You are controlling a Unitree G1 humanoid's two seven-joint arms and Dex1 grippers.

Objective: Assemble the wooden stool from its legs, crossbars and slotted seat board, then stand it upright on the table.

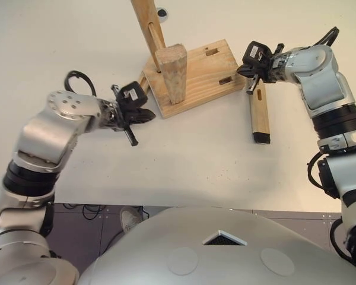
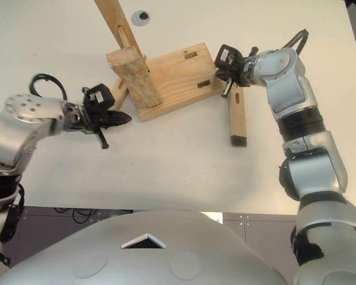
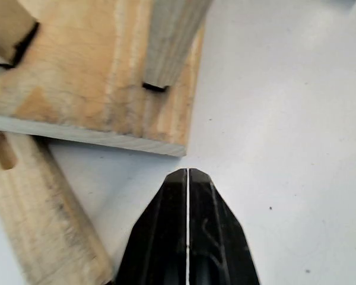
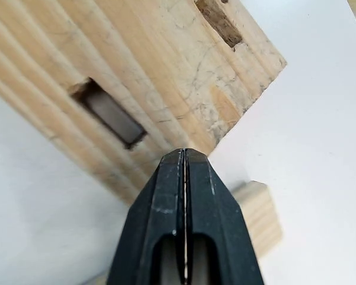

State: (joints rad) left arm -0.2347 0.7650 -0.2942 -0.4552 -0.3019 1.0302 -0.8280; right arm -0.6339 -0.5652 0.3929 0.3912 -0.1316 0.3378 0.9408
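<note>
On the white desk (image 1: 196,166), the pale slotted wooden seat board (image 1: 204,74) lies flat with two wooden legs (image 1: 173,74) standing in it, so assembly looks partway done. Next, the loose black-tipped wooden leg (image 1: 259,116) just right of the board likely needs grasping and slotting in. The left claw (image 1: 149,113), just left of the board, and the right claw (image 1: 244,70), at its right edge, are both pressed together and hold nothing.

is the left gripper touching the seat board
Apart. The left wrist view shows a strip of bare table between the shut left gripper tip and the seat board edge.
</note>
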